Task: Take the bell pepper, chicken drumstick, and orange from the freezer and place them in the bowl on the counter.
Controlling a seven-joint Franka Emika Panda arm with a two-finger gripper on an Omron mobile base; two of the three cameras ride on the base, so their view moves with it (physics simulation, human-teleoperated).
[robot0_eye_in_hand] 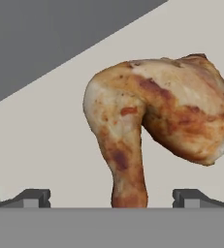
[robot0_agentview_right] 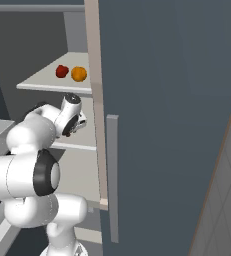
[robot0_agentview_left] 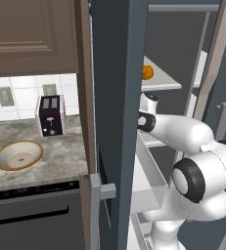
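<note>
At the centre of the hand view lies the chicken drumstick (robot0_eye_in_hand: 157, 121) on a pale freezer shelf (robot0_eye_in_hand: 50, 145), between our wide-open end effector (robot0_eye_in_hand: 111, 197) tips, not yet gripped. Its long axis runs from the narrow end at bottom centre up to the meaty end at upper right. We judge nothing delivered: the bowl (robot0_agentview_left: 18, 155) on the tabletop (robot0_agentview_left: 60, 161) sits empty, and the orange (robot0_agentview_right: 79, 74) and bell pepper (robot0_agentview_right: 61, 71) remain on the upper shelf (robot0_agentview_right: 47, 82).

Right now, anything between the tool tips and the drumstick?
No. In the hand view the chicken drumstick lies on the pale shelf, its narrow end reaching down between the open tool's tips; nothing else intervenes.
</note>
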